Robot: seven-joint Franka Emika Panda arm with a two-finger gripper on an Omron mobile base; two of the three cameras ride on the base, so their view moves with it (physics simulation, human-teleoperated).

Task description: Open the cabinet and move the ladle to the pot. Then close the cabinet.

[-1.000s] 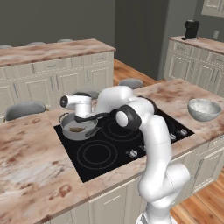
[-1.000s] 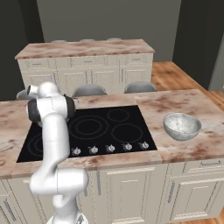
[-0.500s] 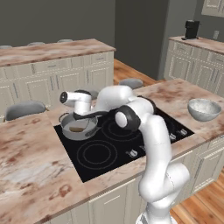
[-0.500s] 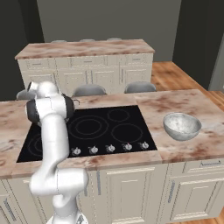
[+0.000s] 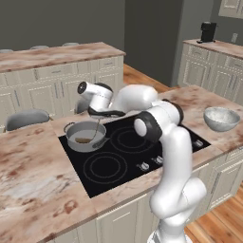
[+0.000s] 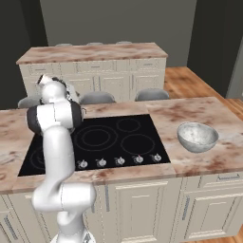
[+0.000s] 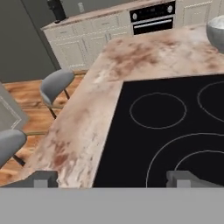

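A grey pot (image 5: 85, 135) stands on the back left burner of the black cooktop (image 5: 128, 156). The brown ladle (image 5: 93, 131) rests inside it, bowl down, its thin handle leaning up over the pot's right rim. My gripper (image 5: 101, 114) hovers just above the handle's top end. In the hand view the gripper (image 7: 113, 178) is open, its fingertips (image 7: 43, 178) far apart with nothing between them, looking across the cooktop (image 7: 175, 127). A corner of a cream wall cabinet (image 5: 232, 6) shows at the top right; its handle and inside are out of view.
A metal bowl (image 5: 220, 118) (image 6: 197, 136) sits on the marble counter right of the cooktop. Grey stools (image 5: 26, 118) (image 6: 97, 97) stand behind the island. A second counter (image 5: 57, 50) runs along the back, and a coffee machine (image 5: 207, 32) stands on the far right counter.
The hand has risen a little and drawn away from the pot. The ladle stays in the pot.
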